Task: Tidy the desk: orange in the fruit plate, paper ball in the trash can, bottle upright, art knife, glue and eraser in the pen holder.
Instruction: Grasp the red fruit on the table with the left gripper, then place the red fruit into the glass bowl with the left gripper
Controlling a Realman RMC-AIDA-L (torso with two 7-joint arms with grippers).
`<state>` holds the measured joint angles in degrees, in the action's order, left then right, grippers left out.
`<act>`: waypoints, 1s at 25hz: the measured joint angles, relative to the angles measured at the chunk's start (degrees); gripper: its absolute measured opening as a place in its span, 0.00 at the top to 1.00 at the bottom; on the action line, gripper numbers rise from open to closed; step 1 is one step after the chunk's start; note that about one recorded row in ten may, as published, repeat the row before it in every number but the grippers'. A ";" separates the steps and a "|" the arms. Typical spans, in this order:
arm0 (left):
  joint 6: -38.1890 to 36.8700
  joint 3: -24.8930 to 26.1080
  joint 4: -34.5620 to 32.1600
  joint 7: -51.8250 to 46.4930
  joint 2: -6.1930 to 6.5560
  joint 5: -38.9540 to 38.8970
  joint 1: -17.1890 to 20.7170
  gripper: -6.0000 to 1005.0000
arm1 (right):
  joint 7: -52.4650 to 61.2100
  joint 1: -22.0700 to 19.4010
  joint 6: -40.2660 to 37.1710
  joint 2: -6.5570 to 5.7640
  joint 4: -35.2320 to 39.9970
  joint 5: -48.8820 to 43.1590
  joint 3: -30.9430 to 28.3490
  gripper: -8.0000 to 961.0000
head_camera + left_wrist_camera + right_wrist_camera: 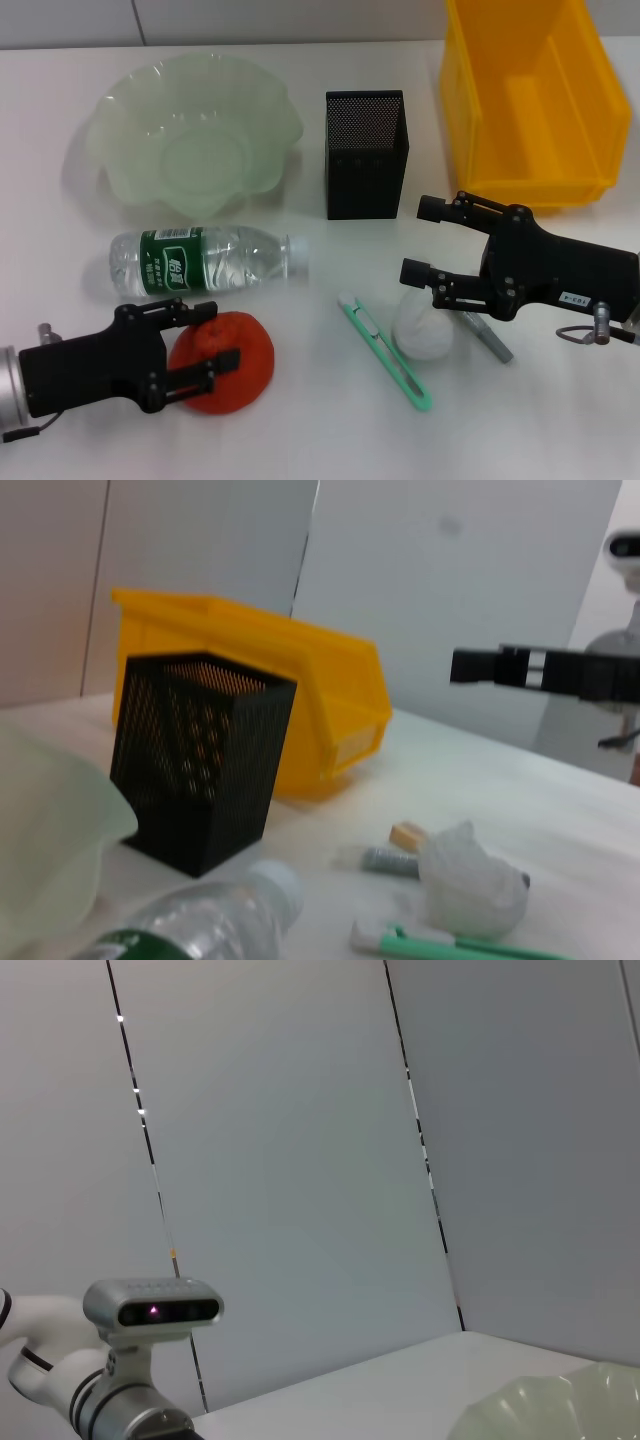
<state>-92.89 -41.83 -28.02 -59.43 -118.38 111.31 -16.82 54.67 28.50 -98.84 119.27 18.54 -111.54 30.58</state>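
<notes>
We look down on the plain white desk (300,420), backed by pale wall panels. Near its front edge lies the orange (232,375), and our left gripper (205,340) has its jaws partly open around it, one finger along the far side of the fruit, the other lying across its top; we cannot tell whether they press on it. Just beyond lies the water bottle (205,262) on its side, cap pointing toward the right. Behind it sits the pale-green fruit plate (195,130).

At the middle of the desk stands the black mesh pen holder (365,155), and the yellow trash can (530,95) is at the far right. In front of the holder the mint-green art knife (385,350) lies slanted, with the white paper ball (425,325) just beside it. The grey glue (488,338) pokes out from under our right gripper (425,240), which hovers above the paper ball with jaws wide apart. The left wrist view shows the tan eraser (408,836) touching the glue's end.
</notes>
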 joint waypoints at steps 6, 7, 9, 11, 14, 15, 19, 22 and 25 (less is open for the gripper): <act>3.63 -0.09 1.95 0.64 -0.18 1.65 -0.91 0.36 | 0.00 -0.22 0.05 0.00 0.00 0.00 0.00 0.15; 4.05 -0.09 2.08 0.67 -0.18 1.67 -0.98 0.36 | 0.00 -0.22 0.05 0.00 0.00 0.00 0.00 0.15; 4.42 -0.09 2.09 0.68 -0.18 1.67 -1.07 0.36 | 0.00 -0.25 0.06 0.00 0.00 0.00 0.00 0.14; 4.76 -0.08 2.09 0.67 -0.18 1.69 -1.44 0.37 | 0.00 -0.20 0.06 0.00 0.00 0.00 0.00 0.14; 5.47 0.02 2.09 0.35 -0.19 1.67 -1.55 0.37 | 0.00 -0.19 0.06 0.00 0.00 0.00 0.00 0.14; 5.85 0.09 2.09 0.22 -0.18 1.63 -1.55 0.37 | 0.00 -0.22 0.06 0.00 0.00 0.00 0.00 0.14; 6.44 0.06 2.07 0.09 -0.18 1.54 -1.49 0.50 | 0.00 -0.41 0.06 0.03 -0.01 0.00 0.00 0.14; 6.27 0.06 2.06 0.06 -0.18 1.51 -1.48 0.63 | 0.00 -0.51 0.05 0.07 -0.07 0.00 0.00 0.15; 4.97 0.39 2.03 -0.03 -0.18 1.46 -1.46 0.73 | 0.00 -0.53 -0.04 0.09 -0.09 0.00 0.00 0.14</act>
<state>-87.92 -41.45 -25.99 -59.46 -118.56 112.77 -18.28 54.67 27.98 -98.88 119.36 18.46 -111.54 30.59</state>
